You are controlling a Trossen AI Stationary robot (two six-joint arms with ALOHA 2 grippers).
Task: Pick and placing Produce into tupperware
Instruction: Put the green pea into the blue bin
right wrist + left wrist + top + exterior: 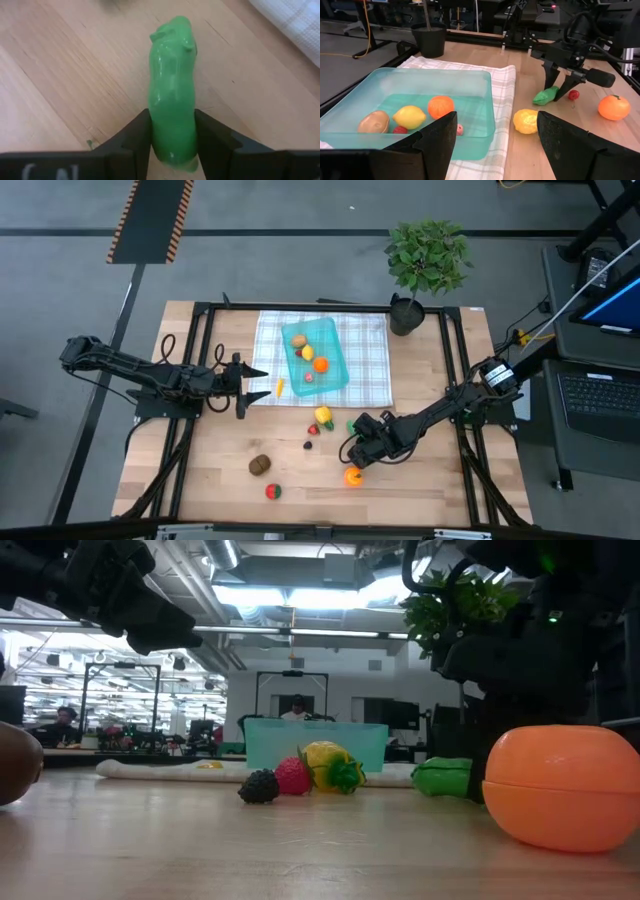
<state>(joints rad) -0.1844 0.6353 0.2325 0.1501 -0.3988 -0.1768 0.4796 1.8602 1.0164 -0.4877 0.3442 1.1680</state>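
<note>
Your right pincer (pixel 172 145) is clenched on the green cucumber (pixel 172 85), low over the desk (pixel 60 75). The fingers (pixel 132 137) press its two flanks near one end, and its long axis runs straight ahead from the pincer, so most of its length sticks out in front. An orange (pixel 352 476) lies just beside this pincer, on the side away from the tupperware (pixel 330 365). The tupperware is further ahead on the checked cloth (pixel 365 355) and already holds several pieces of produce. Your right arm (pixel 440 412) reaches low and stretched from the desk edge. Your left pincer (pixel 255 383) hangs released just beside the tupperware, nearer to it than the right one.
</note>
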